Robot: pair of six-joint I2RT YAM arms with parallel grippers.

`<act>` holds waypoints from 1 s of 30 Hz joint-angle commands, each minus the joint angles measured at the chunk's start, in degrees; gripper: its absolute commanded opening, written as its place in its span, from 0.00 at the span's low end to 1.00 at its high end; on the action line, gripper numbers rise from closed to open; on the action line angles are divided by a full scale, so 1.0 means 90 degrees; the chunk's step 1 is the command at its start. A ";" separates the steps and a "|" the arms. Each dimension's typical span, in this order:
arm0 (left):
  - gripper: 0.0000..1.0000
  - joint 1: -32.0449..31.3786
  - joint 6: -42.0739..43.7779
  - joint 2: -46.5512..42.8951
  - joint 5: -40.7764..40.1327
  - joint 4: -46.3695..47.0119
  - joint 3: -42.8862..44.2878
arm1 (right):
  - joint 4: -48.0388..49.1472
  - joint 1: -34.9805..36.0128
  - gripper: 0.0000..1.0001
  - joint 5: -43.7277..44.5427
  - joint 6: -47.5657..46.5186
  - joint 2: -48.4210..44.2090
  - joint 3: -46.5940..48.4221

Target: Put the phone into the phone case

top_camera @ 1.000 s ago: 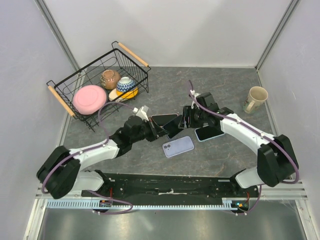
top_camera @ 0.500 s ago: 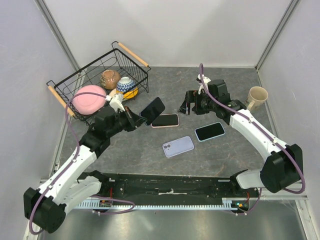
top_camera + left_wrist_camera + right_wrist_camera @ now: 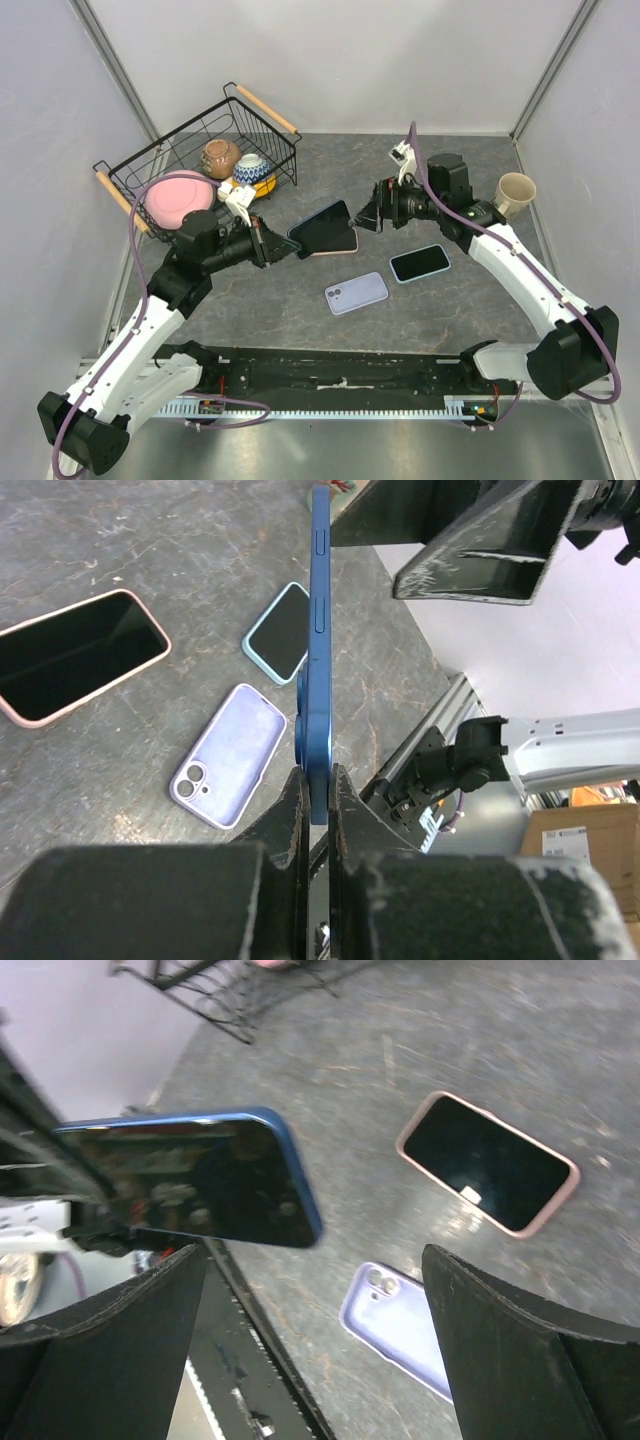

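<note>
- The blue phone [image 3: 322,228] is held tilted in the air above the desk [image 3: 300,310], its dark face turned toward the right arm.
- The left end effector [image 3: 283,243] pinches it at 1 short end, fingers pressed against its 2 faces.
- The right end effector [image 3: 368,215] is spread wide with nothing between its fingers, close to the phone's free end.
- The lilac phone case [image 3: 356,293] lies flat on the desk, nearer the arm bases than the lifted phone, with its camera cut-out toward the left arm.
- 2 other phones lie flat on the desk. The pink-edged phone [image 3: 80,655] sits partly beneath the lifted one in the top view, and the teal-edged phone [image 3: 419,263] is just right of the case.
- A wire basket [image 3: 266,108] holding bowls stands at the far left, and a mug [image 3: 513,197] at the far right.
</note>
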 commanded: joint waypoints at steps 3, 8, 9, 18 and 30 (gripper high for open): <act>0.02 0.0030 0.0036 -0.0159 0.0921 0.1411 0.0045 | 0.1405 -0.0015 0.93 -0.1951 0.0484 -0.0516 -0.0123; 0.02 0.0030 -0.0549 -0.0052 0.1535 0.2476 -0.0190 | 0.1926 -0.0015 0.88 -0.2577 0.0789 -0.0584 -0.0310; 0.02 0.0020 -0.0580 -0.0032 0.1605 0.2680 -0.0200 | 0.1926 -0.0015 0.88 -0.2655 0.0799 -0.0585 -0.0310; 0.02 0.0030 -0.0736 0.0085 0.2210 0.3171 -0.0122 | 0.1965 -0.0112 0.67 -0.2744 0.0847 -0.0818 -0.0270; 0.02 0.0030 -0.0717 0.0095 0.2260 0.3151 -0.0209 | 0.1974 -0.0122 0.45 -0.3115 0.1023 -0.0858 -0.0104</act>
